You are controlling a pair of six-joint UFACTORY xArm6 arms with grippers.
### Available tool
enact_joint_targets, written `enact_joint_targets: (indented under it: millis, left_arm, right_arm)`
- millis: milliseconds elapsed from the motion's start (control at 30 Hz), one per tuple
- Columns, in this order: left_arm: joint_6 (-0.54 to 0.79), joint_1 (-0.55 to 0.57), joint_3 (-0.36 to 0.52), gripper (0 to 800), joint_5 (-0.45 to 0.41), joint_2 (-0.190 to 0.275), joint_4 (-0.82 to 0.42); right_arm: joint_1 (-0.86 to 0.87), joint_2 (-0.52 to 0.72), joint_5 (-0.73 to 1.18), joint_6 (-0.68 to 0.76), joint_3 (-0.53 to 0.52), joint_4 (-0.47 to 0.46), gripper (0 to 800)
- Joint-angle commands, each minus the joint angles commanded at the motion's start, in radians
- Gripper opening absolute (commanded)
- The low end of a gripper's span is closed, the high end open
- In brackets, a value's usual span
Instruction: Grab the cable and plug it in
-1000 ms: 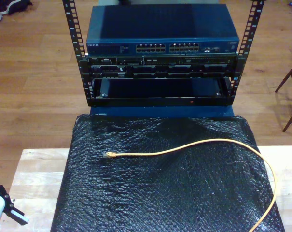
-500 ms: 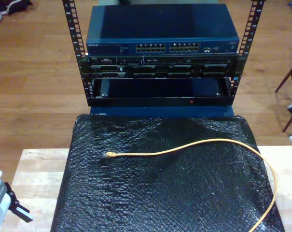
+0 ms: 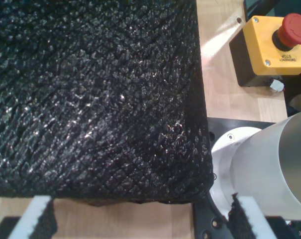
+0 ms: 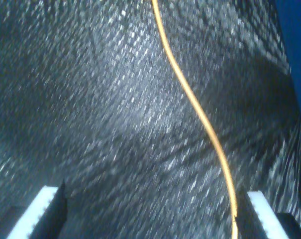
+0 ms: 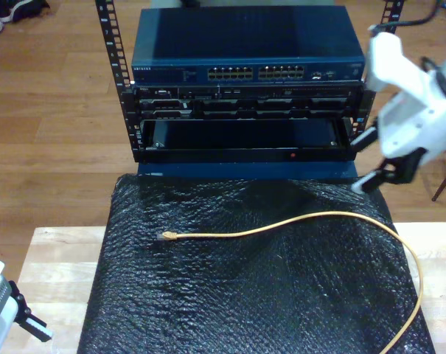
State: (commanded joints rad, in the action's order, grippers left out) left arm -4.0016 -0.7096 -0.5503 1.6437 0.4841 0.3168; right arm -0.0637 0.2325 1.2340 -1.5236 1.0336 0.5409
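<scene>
The yellow-orange cable (image 5: pixel 296 223) lies loose on the black bubble-wrap mat (image 5: pixel 230 295). Its clear plug (image 5: pixel 166 236) rests towards the exterior view's left, and the cable curves off the mat's near edge at that view's right. My second gripper (image 5: pixel 370 166) hangs open above the mat's far corner at the exterior view's right. Its wrist view shows the cable (image 4: pixel 200 114) running between the spread fingers (image 4: pixel 47 206), closer to one of them, with nothing gripped. My first gripper (image 5: pixel 27 324) stands open and empty at the exterior view's lower left, over the mat's corner (image 3: pixel 180 164).
A rack (image 5: pixel 245 110) behind the mat holds a blue network switch with rows of ports (image 5: pixel 256 73) and an open black bay (image 5: pixel 245 136). A yellow emergency-stop box (image 3: pixel 275 42) and a white arm base (image 3: pixel 269 169) sit on the wooden table (image 3: pixel 225 79).
My second arm has swung in from the exterior view's right and now hangs over the mat's far right corner. My first gripper has barely shifted. The cable lies as before.
</scene>
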Motion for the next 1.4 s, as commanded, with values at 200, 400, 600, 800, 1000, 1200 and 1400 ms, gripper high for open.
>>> enact_joint_targets:
  millis: [200,400,600,800,1000,1200,1400]
  left_arm:
    - [-0.002,0.000,0.000,799,-0.005,-0.011,0.000]
    - [-0.005,0.000,0.000,799,-0.006,-0.017,0.000]
    - [-0.006,0.000,0.000,799,-0.009,-0.021,0.000]
    - [-0.006,0.000,0.002,799,-0.018,-0.025,0.000]
    - [-0.008,0.000,0.003,799,-0.018,-0.025,0.000]
    - [-0.008,0.000,0.005,799,-0.018,-0.025,0.000]
    - [-0.008,0.000,0.005,799,-0.020,-0.038,0.000]
  right_arm:
    - [-0.075,-0.035,-0.040,0.017,0.012,-0.002,797]
    - [-0.166,-0.046,-0.098,0.035,0.012,-0.005,796]
    - [-0.242,-0.078,-0.103,0.061,0.011,-0.009,796]
    - [-0.298,-0.106,-0.123,0.071,0.006,-0.012,796]
    - [-0.376,-0.175,-0.176,0.101,0.023,-0.029,794]
    - [-0.474,-0.279,-0.209,0.193,0.092,-0.155,796]
    - [-0.551,-0.404,-0.210,0.334,0.186,-0.301,797]
